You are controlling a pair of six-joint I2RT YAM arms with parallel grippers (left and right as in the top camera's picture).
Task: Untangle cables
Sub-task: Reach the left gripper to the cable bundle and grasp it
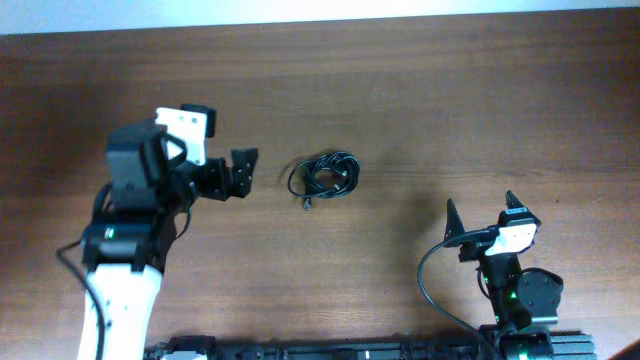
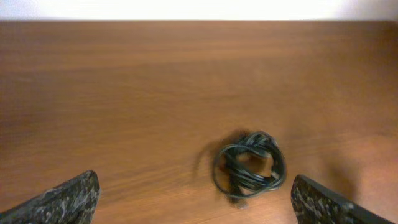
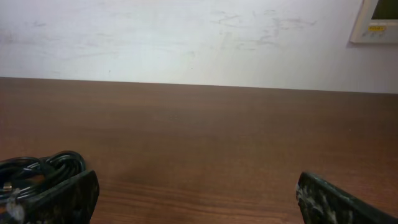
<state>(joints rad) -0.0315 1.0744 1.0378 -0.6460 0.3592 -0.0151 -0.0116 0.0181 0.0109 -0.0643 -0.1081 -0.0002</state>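
Observation:
The cables (image 1: 325, 176) lie as one small knotted black bundle on the brown table near its middle, with a small plug end at the bundle's lower left. My left gripper (image 1: 241, 173) is open and empty, just left of the bundle and apart from it. In the left wrist view the cables (image 2: 249, 165) lie ahead between the spread fingers (image 2: 198, 202), nearer the right finger. My right gripper (image 1: 482, 216) is open and empty at the front right, well away from the bundle. The right wrist view shows the cables (image 3: 38, 168) at the far left behind the left finger.
The brown wooden table (image 1: 450, 90) fills the overhead view. A white wall (image 3: 186, 37) rises behind the table's far edge, with a white panel (image 3: 376, 20) at the upper right. The arm bases stand along the front edge.

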